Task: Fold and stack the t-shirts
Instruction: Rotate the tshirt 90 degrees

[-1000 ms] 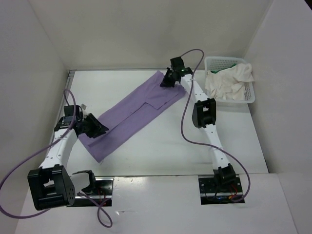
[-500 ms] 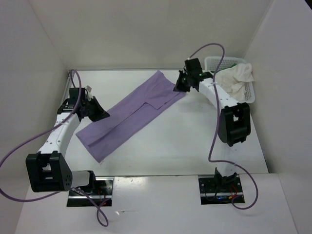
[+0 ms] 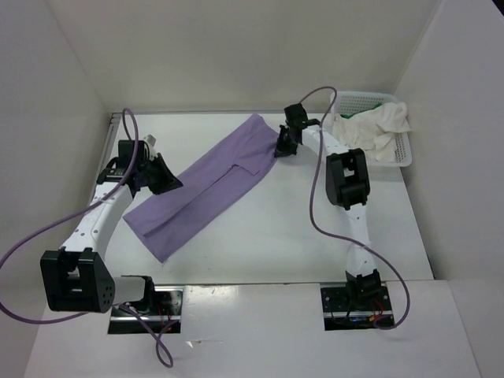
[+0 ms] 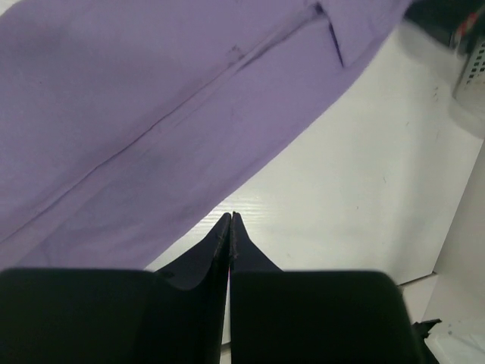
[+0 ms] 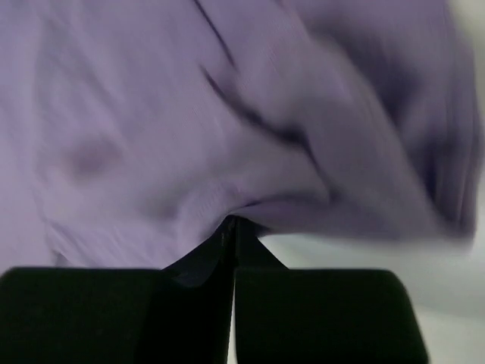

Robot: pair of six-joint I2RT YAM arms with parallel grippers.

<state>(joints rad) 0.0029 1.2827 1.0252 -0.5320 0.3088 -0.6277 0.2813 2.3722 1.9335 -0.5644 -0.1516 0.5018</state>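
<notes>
Lavender cloth puckers round the tips of the right fingers (image 5: pixel 216 254), which are pressed together on a pinch of the lavender shirt (image 3: pixel 213 185) at its far end, near the middle of the bench's far edge. The left fingers (image 4: pixel 216 246) are pressed together too, with their tips raised clear of the shirt, just beside its long edge toward the left side of the bench (image 3: pixel 260 244). No hem is caught between them.

Between the two arms the shirt lies flat as a long narrow band, running slantwise from the far edge toward the near left corner, with a layer doubled over along its length. I judge the lengthwise fold made and the crosswise folds yet to do.

The off-white shirt (image 3: pixel 370 130) sits crumpled in the white basket (image 3: pixel 403 161) at the far right corner, spilling over its rim. The green shirt I cannot make out clearly. No stack is begun, so the task looks early: one shirt part folded, the others untouched.
</notes>
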